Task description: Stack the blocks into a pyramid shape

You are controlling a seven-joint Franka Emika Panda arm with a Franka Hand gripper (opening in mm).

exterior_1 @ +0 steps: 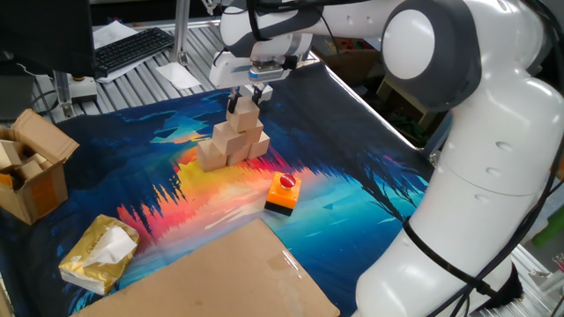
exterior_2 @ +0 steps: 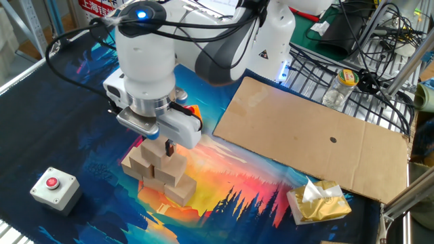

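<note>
Wooden light-tan blocks (exterior_1: 232, 138) (exterior_2: 158, 171) sit piled like a pyramid on the colourful mat, just beside the orange-and-black box with a red button (exterior_1: 283, 193). Right above the top block hangs the two-finger gripper (exterior_1: 249, 94), fingers a little apart, holding that block.

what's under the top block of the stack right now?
The top block sits on a middle row of blocks, which rests on a bottom row on the mat. The gripper is holding it. The arm hides only the top of the stack in the other fixed view.
</note>
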